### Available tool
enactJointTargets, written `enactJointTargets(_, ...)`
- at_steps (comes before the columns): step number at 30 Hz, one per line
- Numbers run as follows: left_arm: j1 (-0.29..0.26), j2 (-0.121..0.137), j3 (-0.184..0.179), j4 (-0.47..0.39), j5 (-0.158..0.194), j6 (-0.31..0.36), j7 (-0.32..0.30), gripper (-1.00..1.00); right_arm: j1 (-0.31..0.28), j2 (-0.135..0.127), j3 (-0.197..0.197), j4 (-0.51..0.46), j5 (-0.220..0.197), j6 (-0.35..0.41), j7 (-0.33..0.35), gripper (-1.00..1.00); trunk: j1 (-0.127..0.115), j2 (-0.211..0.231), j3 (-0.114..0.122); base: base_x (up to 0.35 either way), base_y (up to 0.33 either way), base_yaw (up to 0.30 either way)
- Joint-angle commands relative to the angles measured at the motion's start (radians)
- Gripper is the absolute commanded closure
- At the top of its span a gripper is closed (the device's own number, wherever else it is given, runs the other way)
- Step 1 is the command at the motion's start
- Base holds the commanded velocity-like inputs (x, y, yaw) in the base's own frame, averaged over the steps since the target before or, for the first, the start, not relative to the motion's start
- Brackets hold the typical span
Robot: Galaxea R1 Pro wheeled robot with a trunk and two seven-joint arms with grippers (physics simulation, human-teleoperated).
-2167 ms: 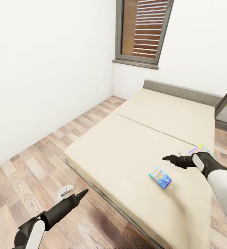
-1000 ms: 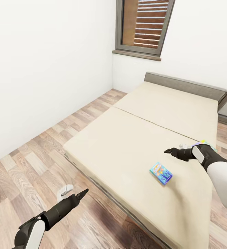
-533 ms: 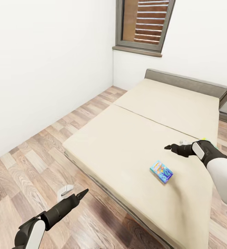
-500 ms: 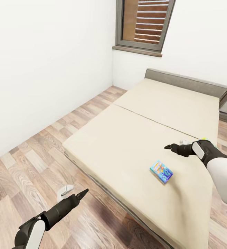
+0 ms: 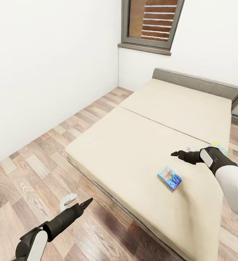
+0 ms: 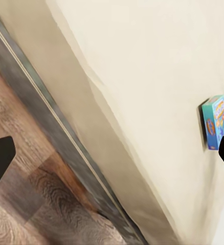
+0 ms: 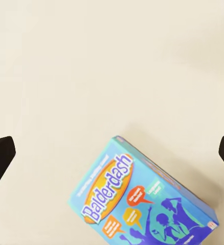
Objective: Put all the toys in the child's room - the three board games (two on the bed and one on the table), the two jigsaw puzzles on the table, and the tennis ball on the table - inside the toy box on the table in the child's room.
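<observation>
Right pincer (image 5: 174, 154) hovers agape above blue board game (image 5: 169, 177).

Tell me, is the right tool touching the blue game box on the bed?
Apart. In the right wrist view the blue game box lies flat on the bed, with bare mattress between it and both open fingertips of the right tool.

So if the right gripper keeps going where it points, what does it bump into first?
Probably the bed's beige mattress. The right gripper looks open above it, the blue Balderdash box just off its line.
</observation>
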Motion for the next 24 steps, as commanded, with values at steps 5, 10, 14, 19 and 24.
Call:
enactJointTargets(5, -0.001, -0.001, 0.002, 0.001, 0.002, 0.007, -0.003, -1.0, 0.008, 0.018, -0.003, 0.004, -0.007, -0.026, -0.001, -1.0, 0.0, 0.0, -0.009, 0.0, 0.0, 0.0)
enactJointTargets(10, -0.001, -0.001, 0.003, 0.002, 0.002, 0.007, -0.003, -1.0, 0.013, 0.034, -0.003, 0.018, -0.007, -0.055, -0.003, -1.0, 0.0, 0.0, -0.017, 0.0, 0.0, 0.0)
enactJointTargets(14, -0.001, -0.001, 0.003, 0.003, 0.002, 0.006, -0.003, -1.0, 0.015, 0.044, -0.003, 0.03, -0.007, -0.071, -0.005, -1.0, 0.0, 0.0, -0.023, 0.0, 0.0, 0.0)
enactJointTargets(19, -0.001, -0.001, 0.003, 0.003, 0.002, 0.006, -0.003, -1.0, 0.016, 0.051, -0.003, 0.036, -0.007, -0.085, -0.007, -1.0, 0.0, 0.0, -0.032, 0.0, 0.0, 0.0)
enactJointTargets(24, -0.001, -0.001, 0.003, 0.003, 0.002, 0.006, -0.003, -1.0, 0.018, 0.056, -0.003, 0.039, -0.007, -0.099, -0.008, -1.0, 0.0, 0.0, -0.04, 0.0, 0.0, 0.0)
